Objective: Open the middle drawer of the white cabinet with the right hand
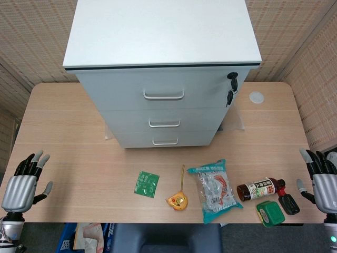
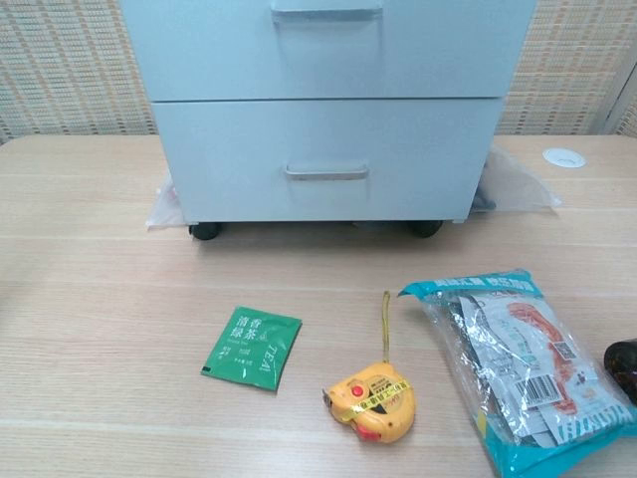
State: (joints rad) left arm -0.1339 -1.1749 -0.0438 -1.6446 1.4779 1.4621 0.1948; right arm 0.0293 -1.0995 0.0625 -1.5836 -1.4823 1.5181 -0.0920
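The white cabinet (image 1: 163,63) stands at the back middle of the table, with three drawers, all closed. The middle drawer's metal handle (image 1: 164,123) sits between the top and bottom handles. In the chest view the cabinet (image 2: 328,139) fills the top, and its bottom drawer handle (image 2: 326,171) shows plainly. My right hand (image 1: 321,179) hovers at the table's near right corner, fingers apart and holding nothing, far from the cabinet. My left hand (image 1: 23,182) is at the near left edge, also spread and empty. Neither hand shows in the chest view.
In front of the cabinet lie a green tea packet (image 1: 146,184), a yellow tape measure (image 1: 178,201), a bagged snack (image 1: 215,191), a dark sauce bottle (image 1: 259,188), a green box (image 1: 270,213) and a black object (image 1: 288,203). Keys (image 1: 231,87) hang at the cabinet's upper right.
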